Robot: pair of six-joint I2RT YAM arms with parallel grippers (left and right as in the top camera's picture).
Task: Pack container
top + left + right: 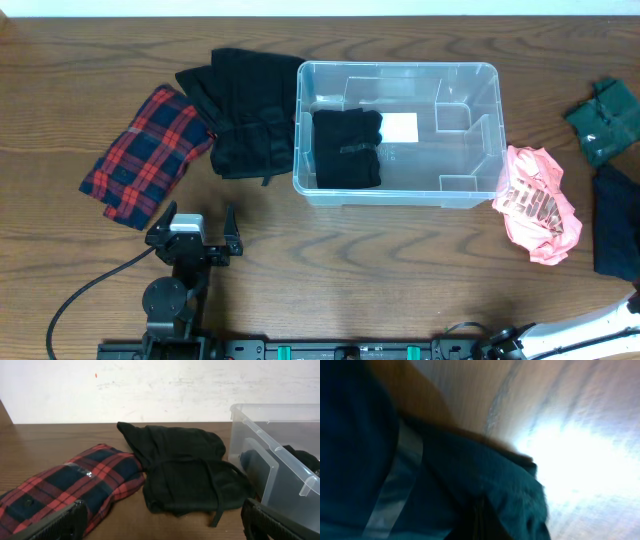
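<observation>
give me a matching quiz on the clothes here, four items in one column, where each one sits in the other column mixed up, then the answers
Column 1
1. plaid cloth
2. pink cloth
3. folded black cloth
4. green cloth

Column 2
A. inside the container
B. far right, apart from the container
C. right beside the container's right end
D. left of the loose black cloth

Pairs: 1-D, 2-C, 3-A, 4-B
</observation>
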